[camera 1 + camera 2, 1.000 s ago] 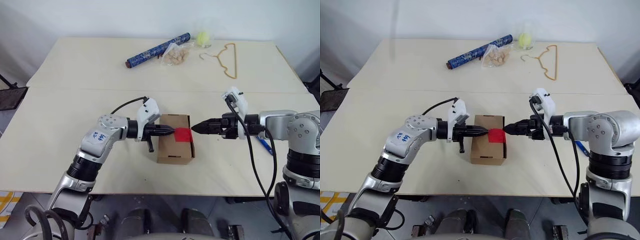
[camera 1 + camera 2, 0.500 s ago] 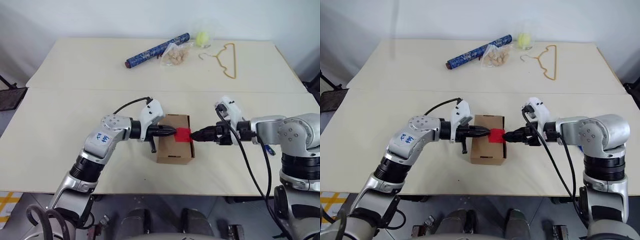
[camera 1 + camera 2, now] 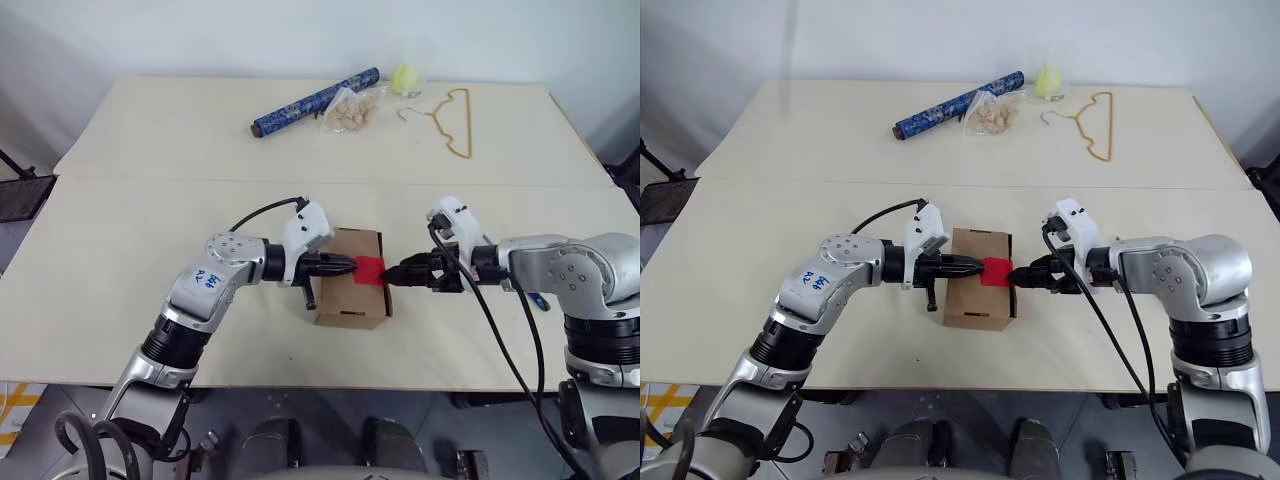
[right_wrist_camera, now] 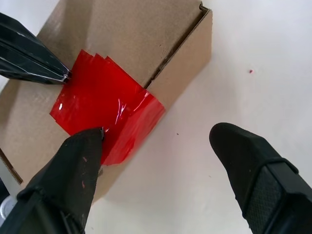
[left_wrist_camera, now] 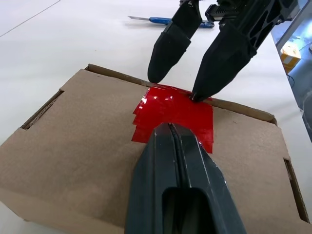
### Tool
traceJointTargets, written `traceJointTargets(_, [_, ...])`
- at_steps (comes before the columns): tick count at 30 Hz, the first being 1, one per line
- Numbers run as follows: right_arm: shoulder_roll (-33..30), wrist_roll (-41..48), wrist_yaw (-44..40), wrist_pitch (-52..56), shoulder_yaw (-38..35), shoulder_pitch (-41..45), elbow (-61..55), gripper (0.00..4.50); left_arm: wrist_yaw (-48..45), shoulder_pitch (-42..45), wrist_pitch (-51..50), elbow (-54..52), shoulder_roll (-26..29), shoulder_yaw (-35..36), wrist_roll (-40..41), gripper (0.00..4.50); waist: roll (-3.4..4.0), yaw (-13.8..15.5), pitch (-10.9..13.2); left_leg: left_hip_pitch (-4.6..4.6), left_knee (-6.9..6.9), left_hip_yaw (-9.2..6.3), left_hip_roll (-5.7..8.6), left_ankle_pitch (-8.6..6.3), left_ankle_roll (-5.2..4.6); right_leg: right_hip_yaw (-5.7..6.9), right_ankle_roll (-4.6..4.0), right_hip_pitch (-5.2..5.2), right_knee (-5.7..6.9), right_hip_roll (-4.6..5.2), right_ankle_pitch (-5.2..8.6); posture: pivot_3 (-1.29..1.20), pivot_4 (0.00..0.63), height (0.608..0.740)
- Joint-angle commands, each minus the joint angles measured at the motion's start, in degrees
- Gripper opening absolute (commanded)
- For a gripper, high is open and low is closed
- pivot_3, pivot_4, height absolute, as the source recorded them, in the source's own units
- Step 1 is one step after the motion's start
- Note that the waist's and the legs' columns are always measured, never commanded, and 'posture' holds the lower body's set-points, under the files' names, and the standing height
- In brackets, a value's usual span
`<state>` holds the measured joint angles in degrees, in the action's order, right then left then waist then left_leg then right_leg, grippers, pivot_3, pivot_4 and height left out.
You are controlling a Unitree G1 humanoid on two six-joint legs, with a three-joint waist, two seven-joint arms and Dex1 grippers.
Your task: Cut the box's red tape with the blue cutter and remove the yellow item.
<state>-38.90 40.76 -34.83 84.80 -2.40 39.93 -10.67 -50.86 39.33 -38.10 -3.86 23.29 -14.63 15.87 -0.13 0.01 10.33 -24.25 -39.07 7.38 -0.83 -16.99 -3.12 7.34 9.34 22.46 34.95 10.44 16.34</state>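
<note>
The brown box (image 3: 345,292) stands near the table's front edge, flaps closed. The red tape (image 3: 369,268) lies on its top and folds over its right edge. My left gripper (image 3: 351,264) is shut with nothing in it, its tip resting on the box top at the tape's left edge (image 5: 171,108). My right gripper (image 4: 158,134) is open at the tape's right side; one fingertip (image 4: 92,139) touches the tape, the other hangs over the table beside the box wall. The blue cutter (image 5: 176,21) lies on the table behind the right gripper. The yellow item is partly in view.
At the table's far side lie a dark blue patterned roll (image 3: 315,100), a clear bag of tan pieces (image 3: 356,108), a clear cup with a yellow-green ball (image 3: 405,76) and a tan wire hanger (image 3: 456,120). A seam crosses the table behind the box.
My right gripper has sunk and come in toward the box; its tips now reach the tape's right edge. The left gripper has stayed at the tape.
</note>
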Motion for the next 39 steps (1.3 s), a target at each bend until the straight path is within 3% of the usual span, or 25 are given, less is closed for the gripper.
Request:
traceJointTargets(1, [-2.53,-1.96,0.25,-0.52,0.72,-1.06,1.63,3.83,-0.37,-0.82,-0.77,-0.88,0.18,-0.97,0.07,0.0,0.0,0.07,0.0,0.0,0.0,0.0,0.0,0.0,0.0,0.0,0.0,0.0,0.0,0.0,0.0,0.0,0.15,0.74])
traceJointTargets(15, [-1.33,-2.06,1.46,0.9,1.15,0.41,1.93,3.83,-0.56,-2.28,-2.06,-0.24,1.42,-2.52,-1.3,0.0,-0.02,-0.01,-0.03,0.02,0.0,-0.03,-0.02,0.0,0.0,0.02,0.0,-0.02,0.0,0.01,0.0,0.0,0.15,0.74])
traceJointTargets(26, [-0.15,-6.54,5.62,0.25,7.39,4.87,1.11,3.83,0.35,-2.62,-1.24,0.08,0.58,-3.34,-1.94,0.0,-0.04,-0.07,-0.09,0.06,0.0,-0.01,-0.04,0.01,0.01,-0.01,0.0,-0.03,0.01,0.01,0.0,0.0,0.15,0.74])
traceJointTargets(34, [-3.75,-7.15,7.13,7.12,10.44,6.95,3.25,3.83,0.67,-3.31,-1.0,-0.23,1.07,-4.2,-2.32,0.0,-0.13,0.04,-0.25,0.09,-0.01,-0.04,-0.04,0.01,0.0,0.01,-0.01,-0.06,0.01,0.05,0.0,0.0,0.15,0.74])
traceJointTargets(39, [-2.39,-5.25,8.91,7.7,10.21,9.41,6.03,3.83,0.91,-3.37,-0.41,0.52,0.75,-4.7,-2.48,0.0,-0.14,0.12,-0.26,0.08,-0.01,-0.11,-0.01,0.01,0.0,0.08,-0.01,-0.11,-0.01,0.08,0.0,0.0,0.15,0.74])
